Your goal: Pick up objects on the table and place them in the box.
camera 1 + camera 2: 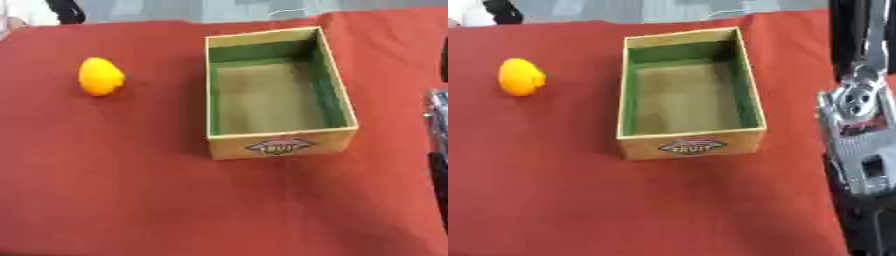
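A yellow rounded object (pixel 101 76) lies on the red tablecloth at the left, well apart from the box. The cardboard box (pixel 280 147) with green inner walls and a "FRUIT" label on its front stands in the middle, open at the top; only its brown floor shows inside. My right arm (pixel 855 125) comes up the right edge, silver at the joint. Above it is a black part, my right hand (pixel 872 220), to the right of the box and not touching it. My left hand shows in neither view.
The red cloth (pixel 131 190) covers the whole table. Its far edge runs along the top, with a dark shape (pixel 66 11) and a pale floor behind it. Open cloth lies in front of the box and around the yellow object.
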Action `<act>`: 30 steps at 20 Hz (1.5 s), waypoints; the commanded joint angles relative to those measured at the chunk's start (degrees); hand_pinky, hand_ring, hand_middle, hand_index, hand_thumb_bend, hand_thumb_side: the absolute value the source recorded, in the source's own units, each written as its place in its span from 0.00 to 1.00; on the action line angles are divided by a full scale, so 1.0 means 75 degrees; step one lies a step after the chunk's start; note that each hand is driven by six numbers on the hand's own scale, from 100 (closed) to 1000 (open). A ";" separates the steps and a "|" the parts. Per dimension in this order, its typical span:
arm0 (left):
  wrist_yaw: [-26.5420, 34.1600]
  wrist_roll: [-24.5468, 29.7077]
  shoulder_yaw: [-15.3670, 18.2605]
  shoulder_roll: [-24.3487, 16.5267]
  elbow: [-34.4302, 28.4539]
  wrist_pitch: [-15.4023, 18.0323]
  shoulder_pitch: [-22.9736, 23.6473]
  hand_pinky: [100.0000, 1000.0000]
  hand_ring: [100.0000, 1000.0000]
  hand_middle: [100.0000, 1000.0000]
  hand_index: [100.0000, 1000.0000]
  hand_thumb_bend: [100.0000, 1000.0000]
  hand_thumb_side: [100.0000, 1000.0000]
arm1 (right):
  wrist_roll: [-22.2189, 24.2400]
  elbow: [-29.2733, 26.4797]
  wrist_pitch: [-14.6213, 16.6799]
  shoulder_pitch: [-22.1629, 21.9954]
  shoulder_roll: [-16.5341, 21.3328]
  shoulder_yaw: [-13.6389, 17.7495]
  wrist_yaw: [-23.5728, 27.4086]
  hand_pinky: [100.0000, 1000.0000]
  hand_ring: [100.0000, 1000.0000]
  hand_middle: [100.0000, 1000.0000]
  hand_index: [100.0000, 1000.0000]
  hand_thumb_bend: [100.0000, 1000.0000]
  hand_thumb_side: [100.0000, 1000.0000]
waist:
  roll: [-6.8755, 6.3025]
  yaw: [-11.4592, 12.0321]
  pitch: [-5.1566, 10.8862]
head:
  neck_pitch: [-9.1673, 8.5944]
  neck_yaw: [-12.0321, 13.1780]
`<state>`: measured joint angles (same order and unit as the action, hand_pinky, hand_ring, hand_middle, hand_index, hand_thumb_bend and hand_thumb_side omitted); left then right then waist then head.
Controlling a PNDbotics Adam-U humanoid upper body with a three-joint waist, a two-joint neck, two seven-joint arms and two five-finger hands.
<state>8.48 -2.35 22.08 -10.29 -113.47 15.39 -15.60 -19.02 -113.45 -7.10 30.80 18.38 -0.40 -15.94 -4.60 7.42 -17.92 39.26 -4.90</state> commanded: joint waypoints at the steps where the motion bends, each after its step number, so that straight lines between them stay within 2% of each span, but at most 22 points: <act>1: -0.0346 0.0227 0.0153 -0.0744 -0.0144 0.0126 -0.0096 0.47 0.45 0.50 0.82 0.00 0.70 | 0.0036 -0.0152 -0.0007 0.0050 0.0123 0.0017 0.0000 0.80 0.76 0.55 0.87 0.00 1.00 | -0.0024 0.0016 0.0180 | 0.0138 -0.0146; 5: -0.0786 0.0537 0.0099 -0.1459 0.0202 0.0306 -0.0224 0.48 0.46 0.51 0.81 0.00 0.69 | 0.0051 -0.0152 -0.0008 0.0017 0.0107 0.0006 -0.0012 0.80 0.76 0.55 0.87 0.00 1.00 | -0.0057 0.0034 0.0243 | 0.0192 -0.0173; 8: -0.1110 0.0794 0.0017 -0.1985 0.0527 0.0585 -0.0411 0.50 0.48 0.53 0.84 0.00 0.64 | 0.0064 -0.0152 -0.0018 -0.0014 0.0113 0.0000 -0.0027 0.80 0.76 0.55 0.87 0.00 1.00 | -0.0084 0.0078 0.0297 | 0.0210 -0.0163; 12: -0.1543 0.1216 -0.0183 -0.2690 0.1080 0.1008 -0.0692 0.51 0.50 0.55 0.85 0.12 0.67 | 0.0080 -0.0152 -0.0037 -0.0067 0.0143 -0.0007 -0.0040 0.80 0.76 0.55 0.87 0.00 1.00 | -0.0123 0.0130 0.0345 | 0.0286 -0.0175; 14: -0.1762 0.1434 -0.0292 -0.3046 0.1428 0.1098 -0.0858 0.52 0.52 0.56 0.86 0.14 0.68 | 0.0086 -0.0152 -0.0049 -0.0080 0.0158 -0.0010 -0.0043 0.80 0.76 0.55 0.87 0.00 1.00 | -0.0131 0.0140 0.0365 | 0.0334 -0.0166; 19: -0.2289 0.1961 -0.0766 -0.3902 0.2282 0.0973 -0.1383 0.56 0.57 0.60 0.87 0.10 0.75 | 0.0103 -0.0152 -0.0077 -0.0078 0.0193 -0.0018 -0.0054 0.80 0.76 0.55 0.87 0.00 1.00 | -0.0120 0.0114 0.0401 | 0.0366 0.0013; 22: -0.2596 0.2268 -0.1098 -0.4401 0.2781 0.0829 -0.1806 0.57 0.58 0.61 0.87 0.11 0.79 | 0.0116 -0.0152 -0.0102 -0.0049 0.0206 -0.0024 -0.0052 0.80 0.76 0.55 0.87 0.00 1.00 | -0.0072 0.0063 0.0406 | 0.0336 0.0134; 23: -0.2701 0.2373 -0.1208 -0.4572 0.2952 0.0826 -0.1962 0.58 0.61 0.63 0.88 0.11 0.85 | 0.0125 -0.0152 -0.0111 -0.0035 0.0206 -0.0031 -0.0049 0.80 0.76 0.55 0.87 0.00 1.00 | -0.0053 0.0040 0.0402 | 0.0320 0.0160; 24: -0.2812 0.2484 -0.1319 -0.4752 0.3132 0.0851 -0.2134 0.59 0.61 0.64 0.89 0.11 0.85 | 0.0135 -0.0152 -0.0120 -0.0021 0.0204 -0.0038 -0.0045 0.80 0.76 0.55 0.87 0.00 1.00 | -0.0032 0.0020 0.0394 | 0.0299 0.0175; 25: -0.2926 0.2598 -0.1438 -0.4938 0.3318 0.0912 -0.2310 0.62 0.66 0.67 0.90 0.17 0.87 | 0.0147 -0.0152 -0.0131 -0.0009 0.0201 -0.0047 -0.0038 0.80 0.76 0.55 0.87 0.00 1.00 | -0.0012 -0.0006 0.0385 | 0.0276 0.0178; 28: -0.3273 0.2944 -0.1789 -0.5501 0.3881 0.1202 -0.2866 0.64 0.69 0.70 0.92 0.31 0.90 | 0.0191 -0.0152 -0.0154 0.0044 0.0180 -0.0083 -0.0011 0.80 0.76 0.55 0.87 0.00 1.00 | 0.0051 -0.0074 0.0343 | 0.0184 0.0179; 30: -0.3494 0.3166 -0.2026 -0.5854 0.4240 0.1349 -0.3186 0.65 0.70 0.71 0.92 0.45 0.91 | 0.0223 -0.0152 -0.0158 0.0092 0.0156 -0.0111 0.0007 0.80 0.76 0.55 0.87 0.00 1.00 | 0.0086 -0.0131 0.0314 | 0.0130 0.0214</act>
<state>-16.77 20.40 7.47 -50.04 -82.71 24.90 -38.42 -17.52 -113.45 -8.24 30.54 18.88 -1.16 -16.01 -3.89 6.29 -16.49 40.99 -3.59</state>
